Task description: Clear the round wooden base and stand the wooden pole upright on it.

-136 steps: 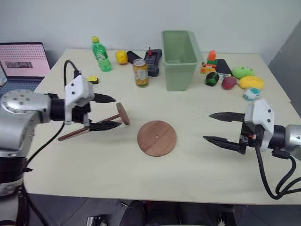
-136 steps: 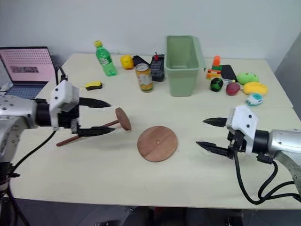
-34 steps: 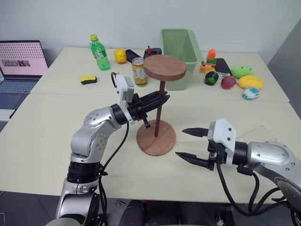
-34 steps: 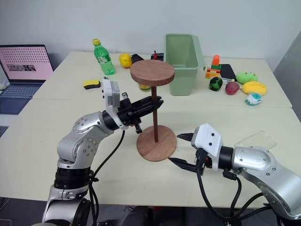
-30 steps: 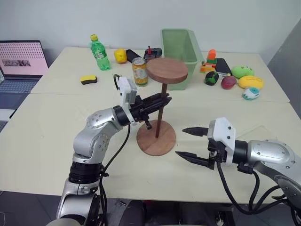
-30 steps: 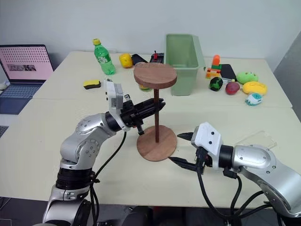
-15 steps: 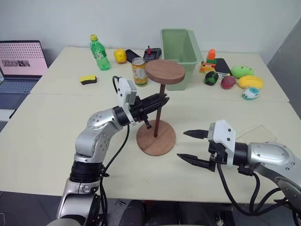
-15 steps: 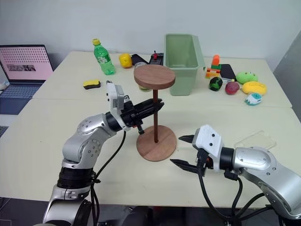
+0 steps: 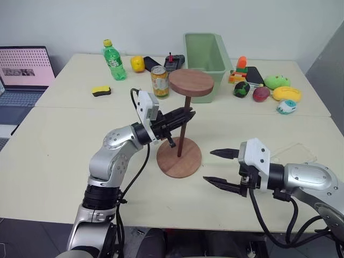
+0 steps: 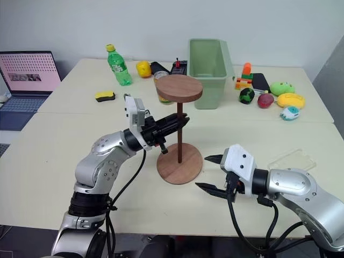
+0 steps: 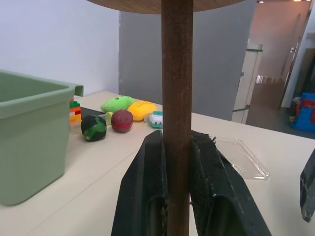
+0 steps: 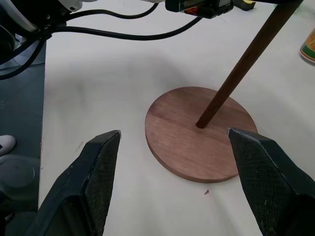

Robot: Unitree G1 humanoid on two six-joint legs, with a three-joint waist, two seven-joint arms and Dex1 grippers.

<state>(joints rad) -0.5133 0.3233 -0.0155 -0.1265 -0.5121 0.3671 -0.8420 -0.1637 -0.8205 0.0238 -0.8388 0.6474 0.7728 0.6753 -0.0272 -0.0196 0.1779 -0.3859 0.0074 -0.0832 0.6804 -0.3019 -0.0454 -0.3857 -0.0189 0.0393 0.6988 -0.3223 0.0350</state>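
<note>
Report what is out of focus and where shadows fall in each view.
Left wrist view: the pole and the left tool's fingers are close and soft; the fruit behind is clearer. Right wrist view: its fingers blur; the base is sharp, faint shadow. Head views: even light, soft shadows.

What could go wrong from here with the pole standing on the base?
The pole is top-heavy, its disc at the top, and the left gripper is shut on it; if its foot isn't seated in the base, release may topple it. The right gripper, open beside the base, could nudge it.
</note>
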